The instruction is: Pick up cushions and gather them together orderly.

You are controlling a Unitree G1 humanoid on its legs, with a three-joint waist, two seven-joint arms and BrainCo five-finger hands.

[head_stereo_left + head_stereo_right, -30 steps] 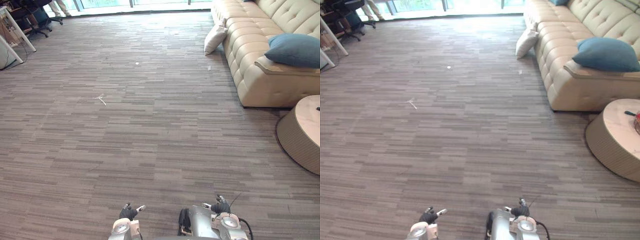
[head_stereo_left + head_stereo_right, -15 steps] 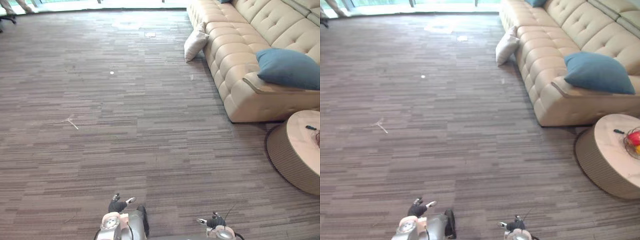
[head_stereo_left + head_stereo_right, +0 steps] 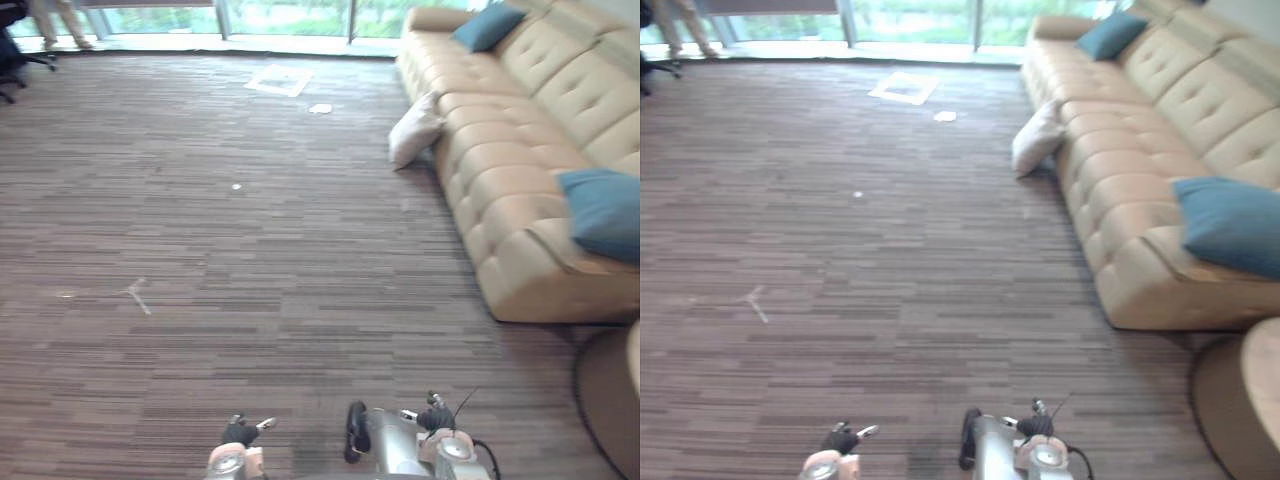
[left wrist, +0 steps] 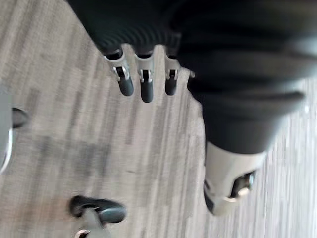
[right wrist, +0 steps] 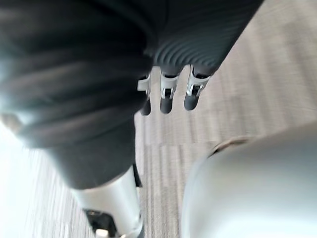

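A white cushion (image 3: 415, 130) lies on the carpet, leaning against the front of the beige sofa (image 3: 500, 170). One blue cushion (image 3: 1232, 222) rests on the sofa's near end, and another blue cushion (image 3: 487, 25) sits at its far end. My left hand (image 4: 143, 84) hangs over the carpet with straight fingers and holds nothing. My right hand (image 5: 168, 96) hangs the same way, fingers straight and empty. Both hands are low at my sides, far from every cushion.
A round low table (image 3: 1255, 400) stands at the right, just past the sofa's near end. A person's legs (image 3: 55, 25) and an office chair (image 3: 15, 50) are at the far left by the windows. A hollow white square outline and small scraps lie on the carpet.
The camera has shifted: the sofa's far end and the second blue cushion have come into view, and the round table has slid toward the right edge. Both hands still hang empty.
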